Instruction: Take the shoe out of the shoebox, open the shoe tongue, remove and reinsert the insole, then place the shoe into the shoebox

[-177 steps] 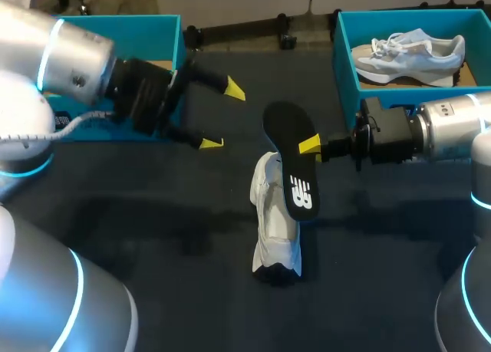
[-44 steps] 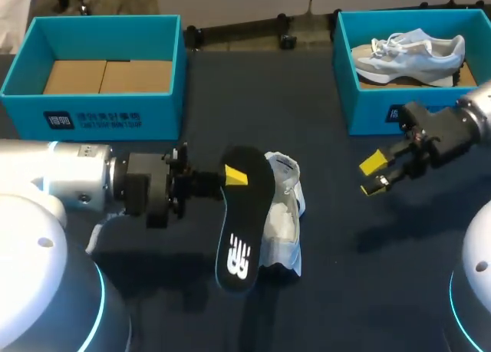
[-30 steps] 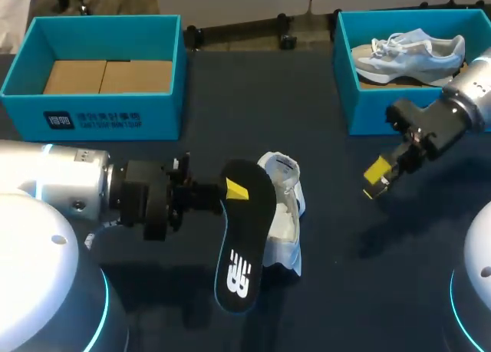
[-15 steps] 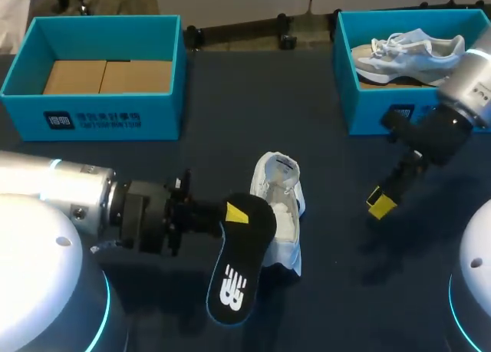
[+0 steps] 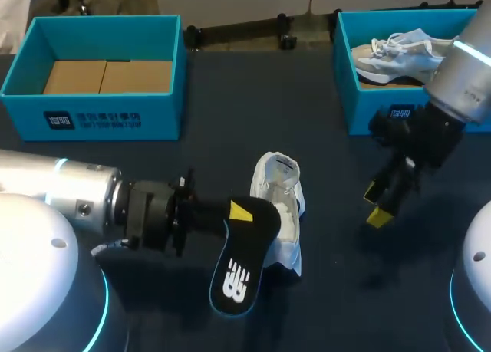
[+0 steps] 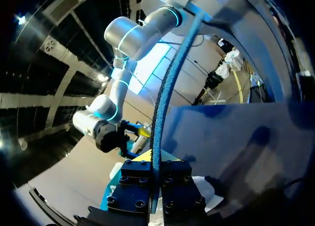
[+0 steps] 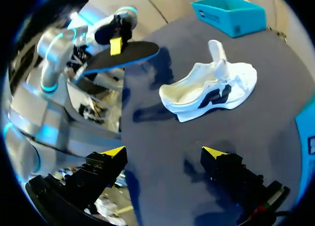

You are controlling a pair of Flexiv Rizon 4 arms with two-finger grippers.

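Clamping thin curved black insole (image 5: 244, 248), left jaws clenched; right jaws spread, empty, apart from white shoe (image 5: 285, 214).

robot lab bench: 2 arms (image 5: 69, 195) at a dark table (image 5: 253, 99), teal shoeboxes (image 5: 107, 118) at far corners.

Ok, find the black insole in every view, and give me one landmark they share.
Head view: the insole is low in the middle, clamped in the left claw, beside the white shoe.
Left wrist view: edge-on, rising out of that claw's grip.
Right wrist view: ahead of the right claw, beyond the shoe, held by the left claw.
Shared landmark: the white shoe, also under the claw in the left wrist view.
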